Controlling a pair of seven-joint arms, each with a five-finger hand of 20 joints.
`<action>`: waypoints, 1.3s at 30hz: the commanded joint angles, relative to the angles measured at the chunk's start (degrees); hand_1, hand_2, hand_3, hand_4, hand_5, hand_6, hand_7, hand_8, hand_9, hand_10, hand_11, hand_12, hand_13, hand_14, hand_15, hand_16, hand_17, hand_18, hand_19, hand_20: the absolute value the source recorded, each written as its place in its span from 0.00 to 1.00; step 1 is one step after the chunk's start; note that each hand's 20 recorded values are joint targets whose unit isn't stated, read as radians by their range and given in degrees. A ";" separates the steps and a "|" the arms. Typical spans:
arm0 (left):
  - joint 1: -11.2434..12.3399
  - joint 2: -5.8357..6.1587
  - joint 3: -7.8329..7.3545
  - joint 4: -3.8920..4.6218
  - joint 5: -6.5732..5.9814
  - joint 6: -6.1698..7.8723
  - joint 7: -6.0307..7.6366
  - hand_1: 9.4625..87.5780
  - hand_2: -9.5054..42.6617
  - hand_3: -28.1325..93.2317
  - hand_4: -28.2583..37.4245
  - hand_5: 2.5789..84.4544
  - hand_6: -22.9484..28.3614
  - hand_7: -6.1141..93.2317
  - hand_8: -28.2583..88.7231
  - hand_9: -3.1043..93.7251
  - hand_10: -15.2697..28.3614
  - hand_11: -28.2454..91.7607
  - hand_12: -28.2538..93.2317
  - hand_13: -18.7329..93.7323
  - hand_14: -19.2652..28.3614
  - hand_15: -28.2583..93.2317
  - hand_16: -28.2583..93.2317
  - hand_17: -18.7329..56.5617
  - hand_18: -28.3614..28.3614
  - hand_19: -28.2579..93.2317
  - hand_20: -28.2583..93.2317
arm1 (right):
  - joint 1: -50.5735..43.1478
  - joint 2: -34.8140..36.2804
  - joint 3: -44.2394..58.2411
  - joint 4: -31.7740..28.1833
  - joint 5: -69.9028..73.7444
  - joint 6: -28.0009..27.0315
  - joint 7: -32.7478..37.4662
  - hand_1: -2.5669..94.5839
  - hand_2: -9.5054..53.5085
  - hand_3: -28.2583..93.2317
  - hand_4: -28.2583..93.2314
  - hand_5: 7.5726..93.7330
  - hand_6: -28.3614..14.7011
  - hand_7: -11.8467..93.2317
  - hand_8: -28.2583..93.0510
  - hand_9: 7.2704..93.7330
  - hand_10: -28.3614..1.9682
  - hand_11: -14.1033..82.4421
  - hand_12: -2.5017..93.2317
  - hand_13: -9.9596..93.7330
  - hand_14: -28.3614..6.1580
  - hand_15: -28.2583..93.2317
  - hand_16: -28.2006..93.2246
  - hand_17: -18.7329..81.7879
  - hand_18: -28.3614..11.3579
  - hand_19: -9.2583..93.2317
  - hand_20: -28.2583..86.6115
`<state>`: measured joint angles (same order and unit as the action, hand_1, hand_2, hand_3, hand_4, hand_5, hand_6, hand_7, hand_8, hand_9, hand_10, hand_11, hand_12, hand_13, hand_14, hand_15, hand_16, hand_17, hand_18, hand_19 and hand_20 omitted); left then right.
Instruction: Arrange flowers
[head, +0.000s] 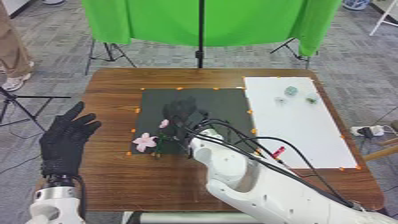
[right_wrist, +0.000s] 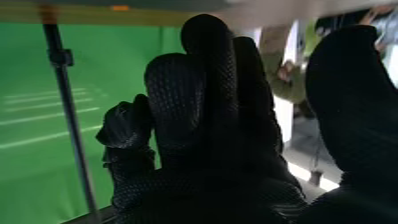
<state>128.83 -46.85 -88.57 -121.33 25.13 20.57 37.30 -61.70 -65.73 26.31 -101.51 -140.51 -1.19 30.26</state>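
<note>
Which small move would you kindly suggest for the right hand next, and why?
I'd probably ease the right hand left towards the pink flower, ready to pinch its stem: the bloom is close by at the black mat's near left corner, and the fingers are straight with the thumb apart.

Toward the tabletop's (head: 114, 120) left edge, a pink flower (head: 145, 142) on a black mat (head: 233, 98), near the right robot hand (head: 180, 112).

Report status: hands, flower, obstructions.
Left hand open, table's left edge. Right hand open over black mat. Pink flower on mat, close by. Black cables overhang white sheet.
</note>
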 joint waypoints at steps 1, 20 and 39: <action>1.16 0.67 -0.35 0.05 -0.81 0.05 0.12 0.13 0.36 0.85 0.00 0.44 0.64 0.20 0.18 0.42 0.84 0.56 0.37 0.41 0.97 0.80 0.15 0.17 0.90 0.65 0.59 | 3.94 9.83 8.43 -1.33 6.69 4.12 7.14 0.38 0.00 0.83 0.00 0.62 0.64 0.23 0.14 0.73 0.48 0.49 0.19 0.69 0.51 0.84 0.34 0.44 0.11 0.99 0.69; 0.16 1.08 0.29 -0.41 0.03 3.09 -0.90 0.28 0.42 0.88 0.26 0.53 0.75 0.57 0.09 0.51 0.87 0.78 0.48 0.53 0.92 0.97 0.20 0.27 0.93 0.74 0.68 | 11.38 21.93 7.85 14.35 17.47 1.13 19.00 0.36 0.00 0.85 0.00 0.55 0.66 0.24 0.14 0.62 0.37 0.35 0.17 0.64 0.45 0.80 0.31 0.42 0.10 0.98 0.68; -1.51 -0.86 0.26 -0.05 1.73 1.76 -3.63 0.33 0.48 0.83 0.29 0.55 0.81 0.62 0.33 0.57 0.87 0.83 0.53 0.58 0.91 1.00 0.31 0.32 0.96 0.77 0.68 | 7.22 17.80 9.66 20.34 11.34 -9.50 13.67 0.39 0.00 0.86 0.00 0.60 0.75 0.26 0.13 0.67 0.43 0.36 0.17 0.66 0.49 0.80 0.31 0.42 0.11 0.97 0.69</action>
<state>127.39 -46.46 -88.46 -121.55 26.80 23.24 34.60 -52.19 -46.57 35.29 -83.21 -125.99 -6.29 45.96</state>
